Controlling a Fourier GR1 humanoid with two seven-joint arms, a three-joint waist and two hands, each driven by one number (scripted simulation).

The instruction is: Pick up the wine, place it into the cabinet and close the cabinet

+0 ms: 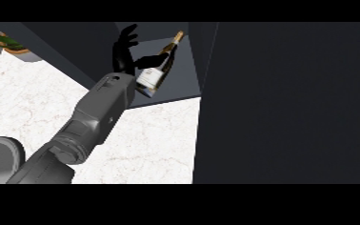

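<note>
The wine bottle [156, 72] is seen tilted inside the cabinet [184, 83], neck aimed at one o'clock, base down toward seven near the shelf's front edge. At its nine o'clock the left hand [125, 52] is found, fingers [128, 35] held half bent and spread toward one, clear of the glass, only the thumb laid across the bottle's shoulder. The dark door [281, 100] is set close at three o'clock, and bare counter [147, 143] is left at six.

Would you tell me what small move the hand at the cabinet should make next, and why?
Probably draw the left hand back out of the cabinet. Its fingers are partly bent, only the thumb seems to touch the wine bottle, which leans inside on the shelf; the door is open.
</note>
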